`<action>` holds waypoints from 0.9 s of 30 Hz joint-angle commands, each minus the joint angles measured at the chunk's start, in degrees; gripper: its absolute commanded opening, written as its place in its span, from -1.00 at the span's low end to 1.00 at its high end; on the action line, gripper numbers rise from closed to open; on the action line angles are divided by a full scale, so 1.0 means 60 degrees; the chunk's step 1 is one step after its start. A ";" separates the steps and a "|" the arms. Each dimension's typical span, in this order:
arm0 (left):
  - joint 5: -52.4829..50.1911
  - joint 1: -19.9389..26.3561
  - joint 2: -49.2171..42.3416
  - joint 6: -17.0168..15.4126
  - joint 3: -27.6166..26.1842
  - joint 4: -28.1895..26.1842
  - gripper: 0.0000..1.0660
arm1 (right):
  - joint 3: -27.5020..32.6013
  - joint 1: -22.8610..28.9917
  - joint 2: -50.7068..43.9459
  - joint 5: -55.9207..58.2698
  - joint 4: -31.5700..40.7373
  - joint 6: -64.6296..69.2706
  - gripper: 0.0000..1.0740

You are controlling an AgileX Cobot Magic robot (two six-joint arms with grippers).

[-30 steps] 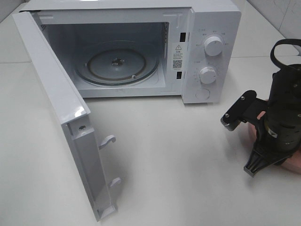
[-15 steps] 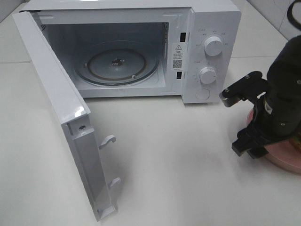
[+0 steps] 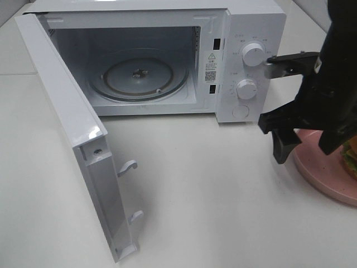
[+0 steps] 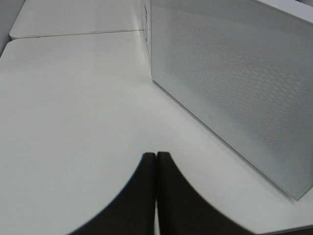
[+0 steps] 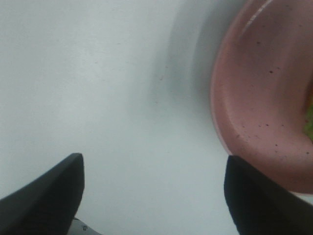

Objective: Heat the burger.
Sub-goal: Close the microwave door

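My right gripper [image 3: 281, 103] hangs above the table [image 3: 212, 195] just to the right of the microwave [image 3: 167, 56], its jaws spread wide with nothing between them; in the right wrist view its two dark fingers [image 5: 46, 196] frame only bare tabletop. The pink speckled plate [image 3: 321, 170] sits on the table to the right of the microwave, partly under my arm. The burger [image 3: 350, 155] rests on that plate, only a sliver of lettuce and cheese showing past my arm. The microwave's door [image 3: 72, 139] stands swung fully open, showing the glass turntable [image 3: 139, 78] inside. My left gripper [image 4: 156, 196] is clenched, fingers pressed together, empty, close beside the outer face of that open door.
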 commanded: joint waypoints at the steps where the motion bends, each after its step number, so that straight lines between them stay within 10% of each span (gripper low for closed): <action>1: -0.0086 0.0019 -0.0191 -0.0086 0.0029 0.0000 -1.00 | -0.0076 -0.0516 -0.0334 0.0468 0.0048 -0.0076 0.42; 14: -0.0086 0.0019 -0.0191 -0.0086 0.0029 0.0000 -1.00 | 0.0458 -0.1642 -0.3600 0.1136 -0.0296 0.0029 0.42; 27: -0.0115 0.0019 0.0038 -0.0076 0.0019 -0.0038 -1.00 | 0.3820 -0.1642 -0.8088 0.1031 -0.0296 -0.0010 0.42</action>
